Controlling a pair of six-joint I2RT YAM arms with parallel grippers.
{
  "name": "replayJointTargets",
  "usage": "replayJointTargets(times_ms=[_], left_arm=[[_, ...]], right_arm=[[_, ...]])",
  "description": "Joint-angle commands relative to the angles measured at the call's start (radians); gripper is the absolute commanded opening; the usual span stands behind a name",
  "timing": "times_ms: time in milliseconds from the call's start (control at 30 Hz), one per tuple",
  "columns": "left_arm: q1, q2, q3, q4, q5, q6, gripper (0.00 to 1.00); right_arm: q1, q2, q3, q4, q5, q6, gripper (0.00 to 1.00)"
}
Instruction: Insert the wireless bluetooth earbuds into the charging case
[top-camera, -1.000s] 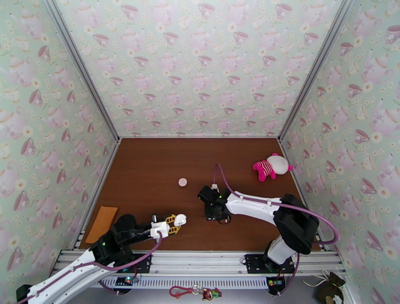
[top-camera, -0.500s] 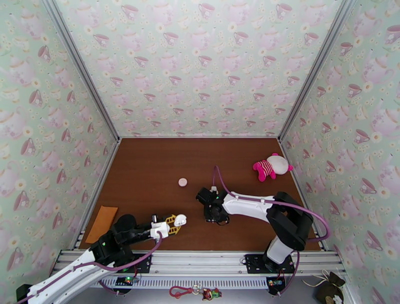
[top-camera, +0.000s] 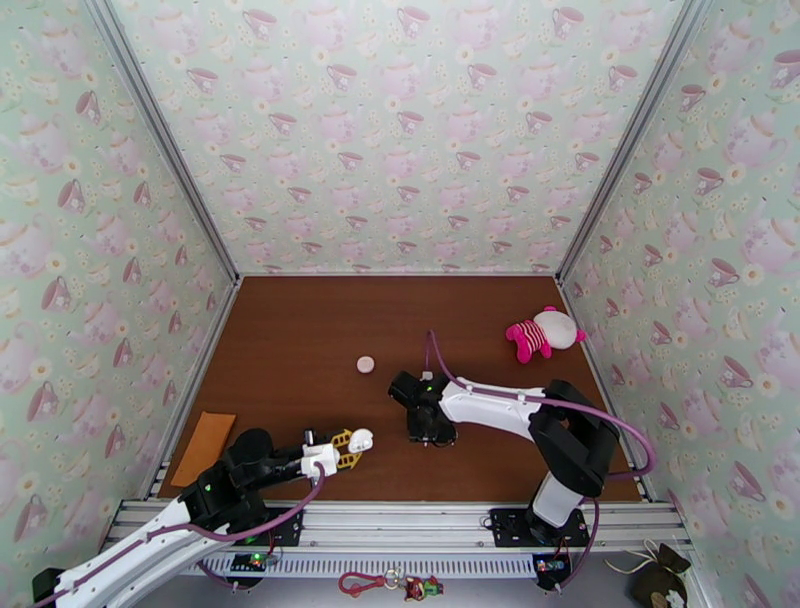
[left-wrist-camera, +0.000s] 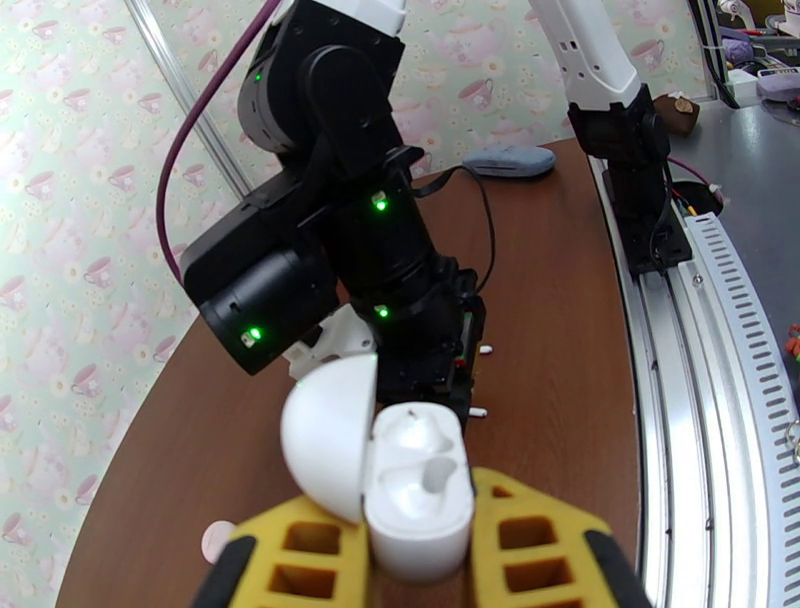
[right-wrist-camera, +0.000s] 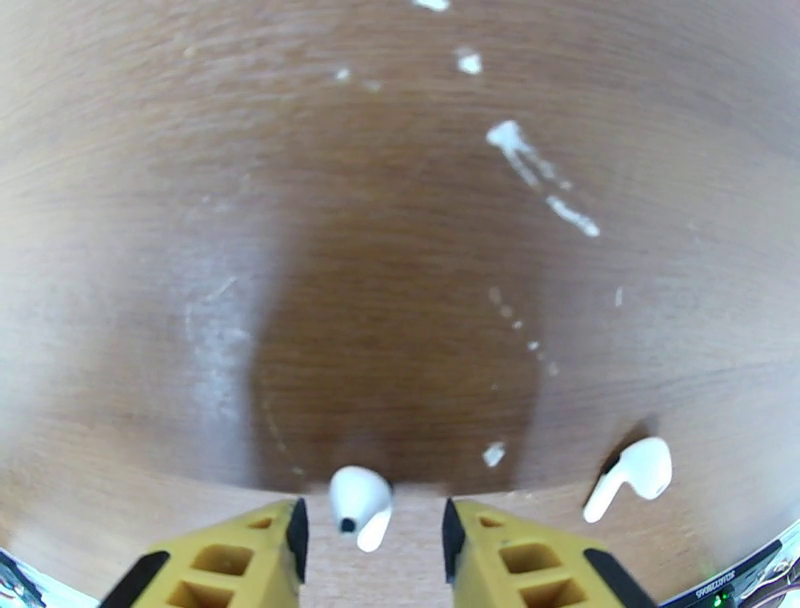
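A: Left side?
B: The left gripper (left-wrist-camera: 415, 560) is clamped tight on the charging case (left-wrist-camera: 420, 490) and holds it off the table (right-wrist-camera: 400, 200). Lid swung open, sockets look empty
A: Right side?
B: The right gripper (right-wrist-camera: 370, 545) hangs low over the table, jaws partly apart, gripping nothing. One earbud (right-wrist-camera: 358, 500) lies between the fingers, clear of both; a second earbud (right-wrist-camera: 630, 475) lies just to its right
A: Progress?
B: Early, judging by this: case ready, no bud seated. Both buds need picking up and inserting
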Motion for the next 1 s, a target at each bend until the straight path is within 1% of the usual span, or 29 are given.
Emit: replayJointTargets(times_ms=[0, 67, 167, 367, 733, 967], left_arm=[[-0.006, -0.001, -0.015, -0.01, 0.0, 0.011, 0.0], [-0.005, -0.001, -0.015, -0.01, -0.001, 0.011, 0.0], [-0.006, -0.003, -0.015, -0.011, -0.001, 0.01, 0.0], [-0.006, -0.003, -0.014, -0.012, -0.001, 0.013, 0.0], [-0.008, -0.006, -0.015, -0.014, 0.001, 0.014, 0.0], [-0.007, -0.006, -0.015, -0.014, 0.003, 0.014, 0.0]], right_arm=[[-0.01, 0.021, 0.031, -0.037, -0.09, -0.011, 0.44], [-0.014, 0.036, 0.047, -0.049, -0.121, -0.024, 0.44], [-0.017, 0.05, 0.076, -0.099, -0.101, -0.04, 0.43], [-0.036, 0.064, 0.099, -0.134, -0.088, -0.067, 0.41], [-0.049, 0.108, 0.126, -0.135, -0.101, -0.099, 0.39], [-0.071, 0.126, 0.13, -0.127, -0.133, -0.122, 0.35]])
